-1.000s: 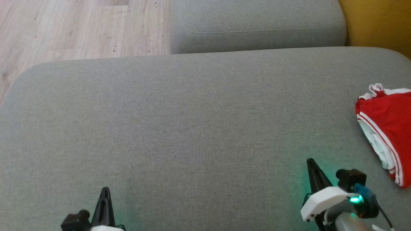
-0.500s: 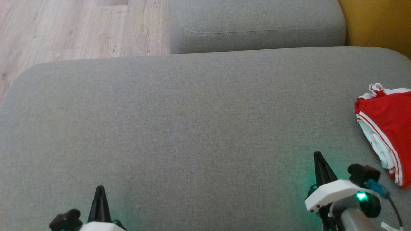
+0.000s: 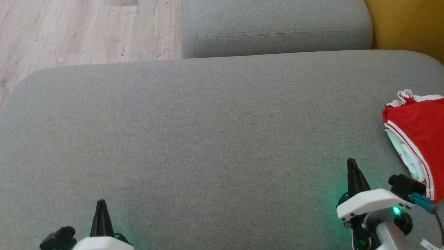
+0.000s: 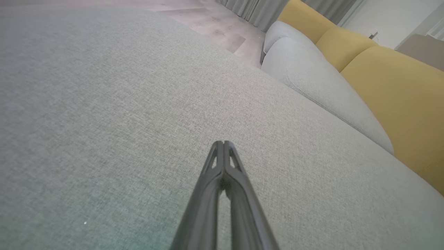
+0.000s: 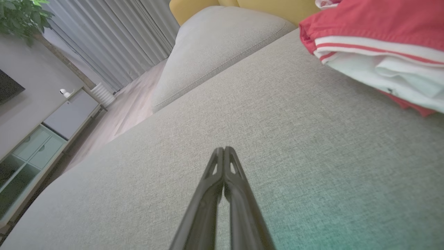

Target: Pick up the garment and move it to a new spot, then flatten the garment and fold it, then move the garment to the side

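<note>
Head view: the left hand (image 3: 101,205) and right hand (image 3: 352,165) sit over the grey sofa cushion (image 3: 208,139), each with its fingers pressed together. The folded red-and-white garment (image 3: 419,128) lies just right of the right hand. Left wrist view: the left hand (image 4: 223,144) is closed on nothing. Right wrist view: the right hand (image 5: 223,150) is closed, with the garment (image 5: 381,34) ahead to its right.

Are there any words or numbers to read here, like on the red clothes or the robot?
No words or numbers can be read.
Red and white garment: no print shows.
White tag beside the right gripper: too small to read.
</note>
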